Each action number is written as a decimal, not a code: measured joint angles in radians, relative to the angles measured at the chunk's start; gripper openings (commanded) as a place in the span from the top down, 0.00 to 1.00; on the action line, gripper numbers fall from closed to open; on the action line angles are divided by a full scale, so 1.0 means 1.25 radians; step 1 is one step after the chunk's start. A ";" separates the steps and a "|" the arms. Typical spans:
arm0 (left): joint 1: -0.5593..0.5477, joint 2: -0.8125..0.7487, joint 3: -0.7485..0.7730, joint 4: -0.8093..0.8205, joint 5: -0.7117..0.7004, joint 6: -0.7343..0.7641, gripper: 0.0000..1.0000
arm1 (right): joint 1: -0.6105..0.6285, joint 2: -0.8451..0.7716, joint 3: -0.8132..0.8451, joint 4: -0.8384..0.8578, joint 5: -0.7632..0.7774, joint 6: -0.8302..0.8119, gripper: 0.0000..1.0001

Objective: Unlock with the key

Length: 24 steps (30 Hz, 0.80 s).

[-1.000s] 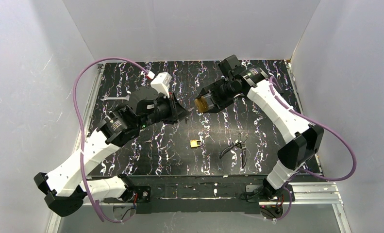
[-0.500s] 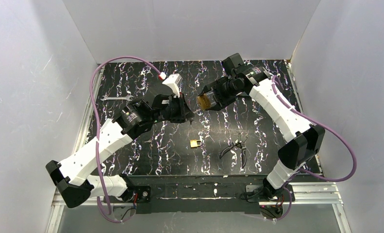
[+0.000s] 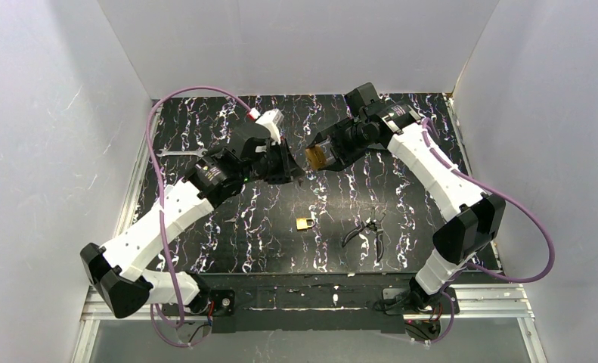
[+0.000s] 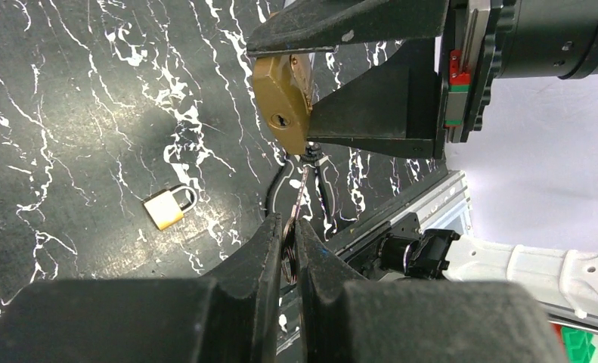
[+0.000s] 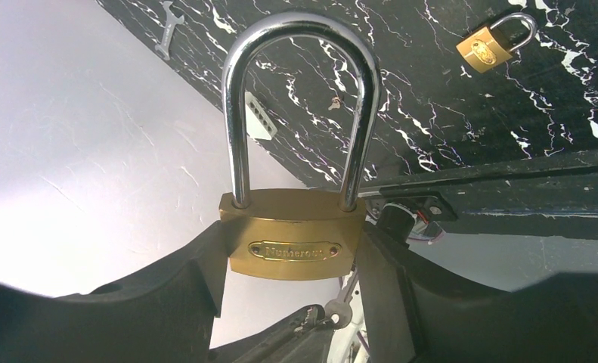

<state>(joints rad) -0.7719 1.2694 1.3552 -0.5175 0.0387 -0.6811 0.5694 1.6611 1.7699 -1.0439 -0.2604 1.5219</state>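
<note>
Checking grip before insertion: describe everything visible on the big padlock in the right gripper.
The large padlock has a brass-coloured body with an oval embossed nameplate. Its tall, shiny steel-looking shackle has both legs seated in the body, so it looks locked. The right gripper clamps the body's two narrow sides, holding it in the air. The keyhole in the bottom face is turned toward the left gripper. The key tip is close by, not in the keyhole.

The big padlock (image 5: 293, 253) has a brushed brass body and a mirror-glossy metal shackle (image 5: 235, 113). The tabletop (image 4: 69, 91) looks matt black, white-veined. The key (image 4: 302, 197) is dull metal.
</note>
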 measured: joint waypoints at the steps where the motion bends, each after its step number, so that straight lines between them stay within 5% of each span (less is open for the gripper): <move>1: 0.001 0.003 0.000 0.004 0.004 -0.001 1.00 | 0.000 0.000 -0.001 0.000 0.000 -0.002 0.99; 24: 0.018 0.015 0.000 0.037 -0.002 -0.027 1.00 | -0.008 0.000 -0.001 0.018 -0.004 -0.015 0.99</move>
<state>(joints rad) -0.7490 1.2884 1.3548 -0.4709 0.0360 -0.7147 0.5594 1.6611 1.7687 -1.0210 -0.2657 1.5036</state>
